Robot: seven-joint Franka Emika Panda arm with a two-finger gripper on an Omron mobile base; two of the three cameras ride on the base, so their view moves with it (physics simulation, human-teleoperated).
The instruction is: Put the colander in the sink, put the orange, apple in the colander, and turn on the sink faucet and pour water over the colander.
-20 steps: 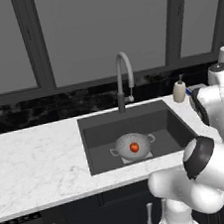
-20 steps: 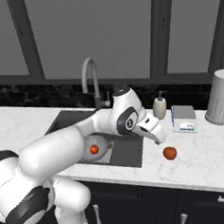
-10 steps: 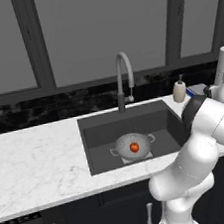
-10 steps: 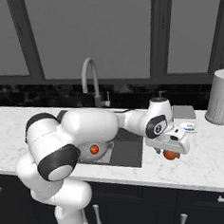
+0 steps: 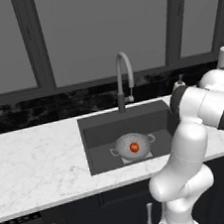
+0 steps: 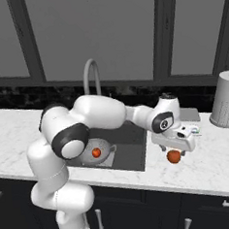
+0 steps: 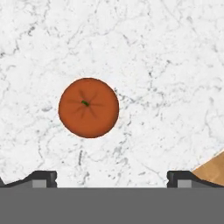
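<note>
A: Sink (image 5: 94, 136) status?
B: Colander (image 5: 133, 145) sits upright on the basin floor, 1 red-orange fruit (image 5: 134, 147) inside it.
A: Faucet (image 5: 123, 80)?
B: Behind the basin, spout arched forward over it. Soap bottle (image 5: 179, 84) right of the sink, partly hidden by the arm.

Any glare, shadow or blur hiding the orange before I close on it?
Hand view: orange sharp and evenly lit on the marble counter, no glare, no shadow beneath it. Right base view: orange small, partly tucked under the open gripper, no shadow around it. Left base view: colander clear in the dim sink.
</note>
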